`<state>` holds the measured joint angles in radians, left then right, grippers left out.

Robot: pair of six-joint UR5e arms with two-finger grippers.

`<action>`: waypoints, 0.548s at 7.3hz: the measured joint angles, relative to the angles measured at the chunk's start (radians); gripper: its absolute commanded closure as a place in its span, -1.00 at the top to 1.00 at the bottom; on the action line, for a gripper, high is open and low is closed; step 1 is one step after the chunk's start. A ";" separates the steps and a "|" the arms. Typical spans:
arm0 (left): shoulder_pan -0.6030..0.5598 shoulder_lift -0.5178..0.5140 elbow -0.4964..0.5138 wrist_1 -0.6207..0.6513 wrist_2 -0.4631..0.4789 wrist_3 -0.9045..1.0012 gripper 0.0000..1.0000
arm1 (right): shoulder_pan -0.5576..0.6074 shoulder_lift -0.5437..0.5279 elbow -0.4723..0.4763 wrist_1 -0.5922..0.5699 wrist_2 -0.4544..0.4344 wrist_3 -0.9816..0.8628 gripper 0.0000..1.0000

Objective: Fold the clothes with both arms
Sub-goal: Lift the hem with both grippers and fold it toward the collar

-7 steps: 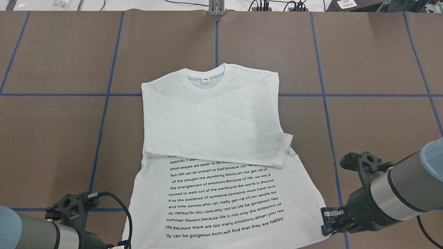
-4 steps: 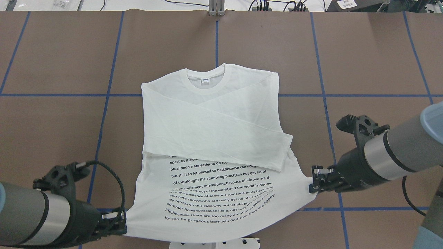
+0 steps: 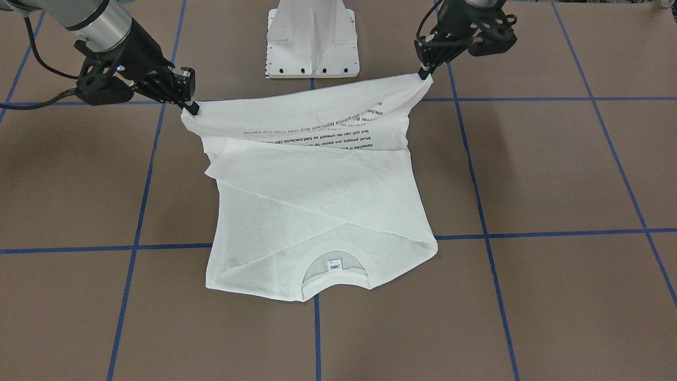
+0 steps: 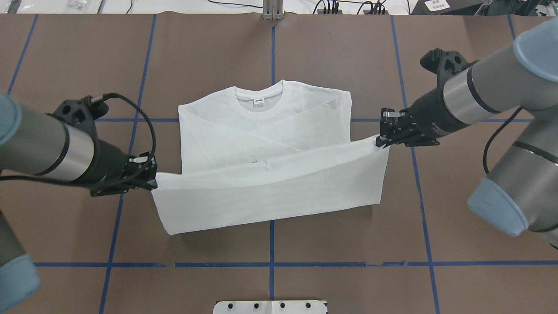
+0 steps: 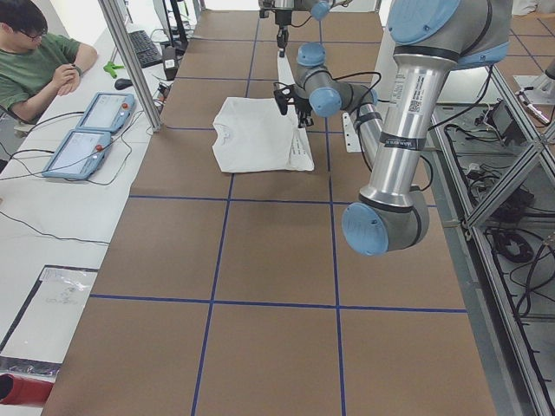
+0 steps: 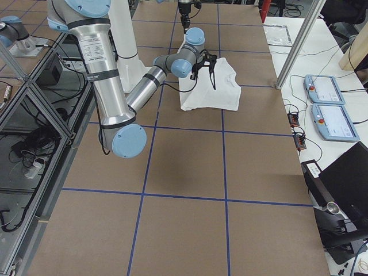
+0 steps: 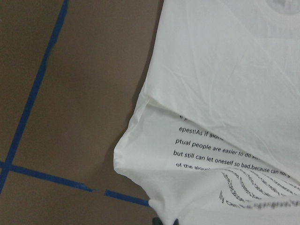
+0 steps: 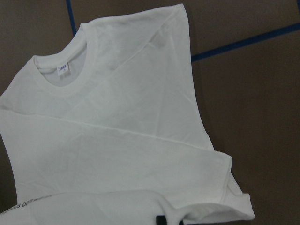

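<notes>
T-shirt (image 4: 261,126) on worktop (image 4: 457,218): collar (image 4: 259,104) end lies flat, sleeves crossed over the chest. Left gripper (image 4: 153,184) jaws clamped on one hem corner, right gripper (image 4: 379,141) jaws clamped on the other. Hem held off the worktop, stretched taut between them over the shirt's middle, print on the underside.

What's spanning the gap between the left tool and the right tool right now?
The T-shirt: its lifted hem edge stretches from left tool to right tool, one corner pinched in each. The overhead view shows it.
</notes>
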<state>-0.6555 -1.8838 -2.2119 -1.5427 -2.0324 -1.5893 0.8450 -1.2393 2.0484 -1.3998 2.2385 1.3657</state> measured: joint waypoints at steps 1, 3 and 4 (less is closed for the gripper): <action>-0.042 -0.073 0.114 0.003 0.000 0.026 -1.00 | 0.032 0.067 -0.095 0.003 -0.006 -0.022 -1.00; -0.136 -0.132 0.249 -0.008 -0.001 0.136 -1.00 | 0.058 0.189 -0.285 0.009 -0.021 -0.084 -1.00; -0.168 -0.152 0.319 -0.050 -0.001 0.170 -1.00 | 0.063 0.244 -0.369 0.011 -0.028 -0.098 -1.00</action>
<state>-0.8237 -2.0354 -1.8929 -1.5927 -2.0339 -1.4189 0.9078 -0.9948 1.6798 -1.3893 2.2107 1.2681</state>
